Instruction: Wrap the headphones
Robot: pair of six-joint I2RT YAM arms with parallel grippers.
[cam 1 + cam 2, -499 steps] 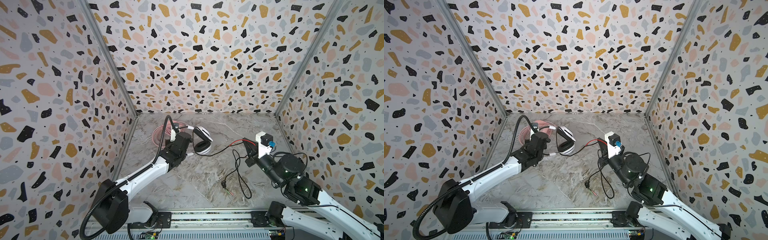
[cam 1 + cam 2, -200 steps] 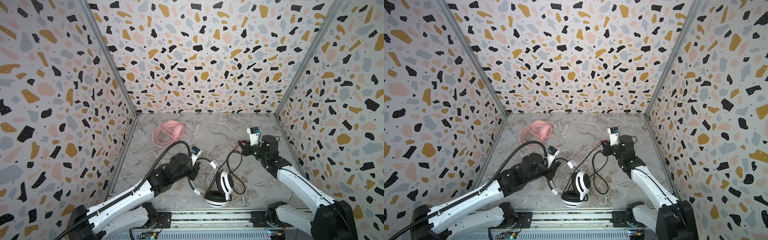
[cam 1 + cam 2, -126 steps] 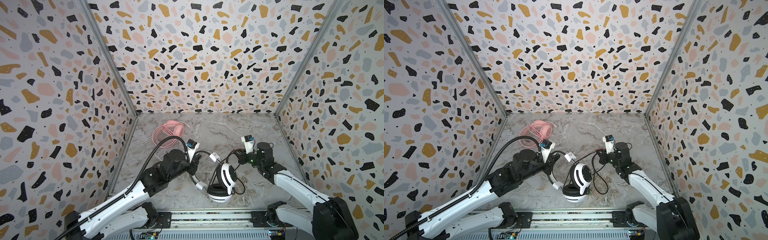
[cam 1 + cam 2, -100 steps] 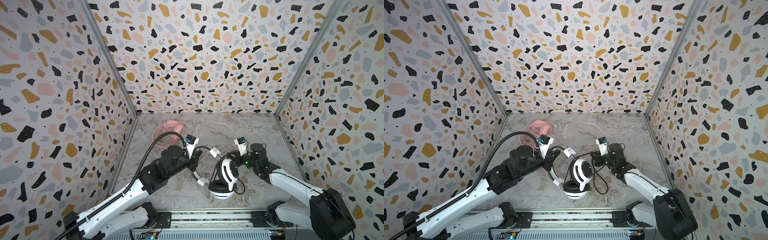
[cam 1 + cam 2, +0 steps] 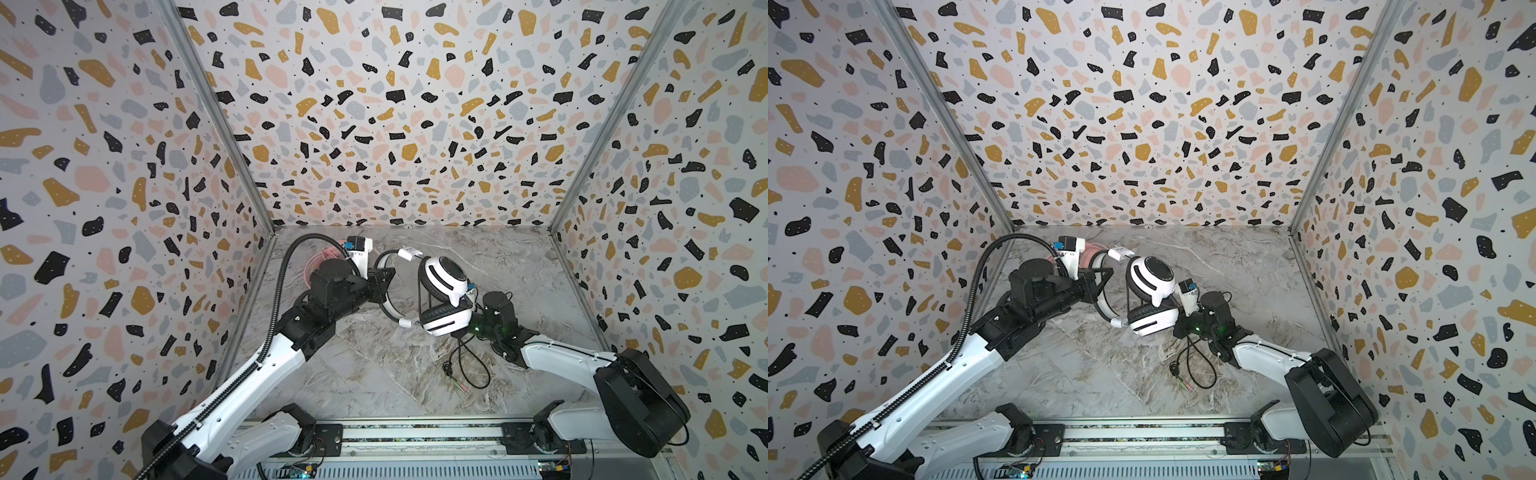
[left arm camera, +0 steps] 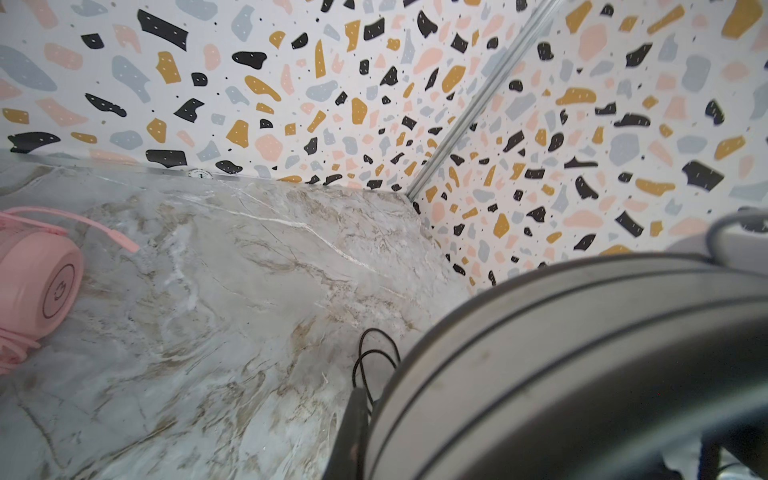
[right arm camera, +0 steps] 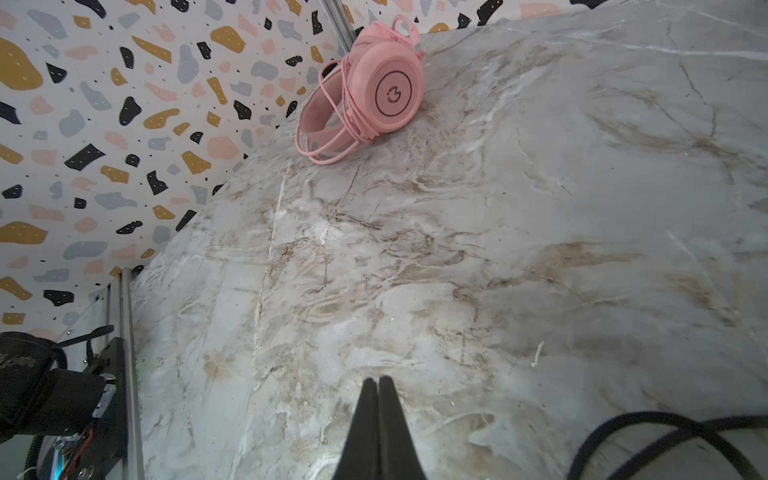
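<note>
The striped headset (image 5: 442,276) is gripped by its band in the closed left pincer (image 5: 383,279), above the tabletop (image 5: 361,374). The right pincer (image 7: 378,388) is seen closed beside the lower cup, nearest the dangling black cable (image 5: 469,365). Whether the cable is pinched cannot be told. The pink headset (image 7: 374,95) is left far back.

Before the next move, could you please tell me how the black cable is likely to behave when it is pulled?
Probably floppy: the black cable sags from the white-and-black headset into loose loops on the tabletop. Likely light, being thin. Its plug end may trail and drag.
</note>
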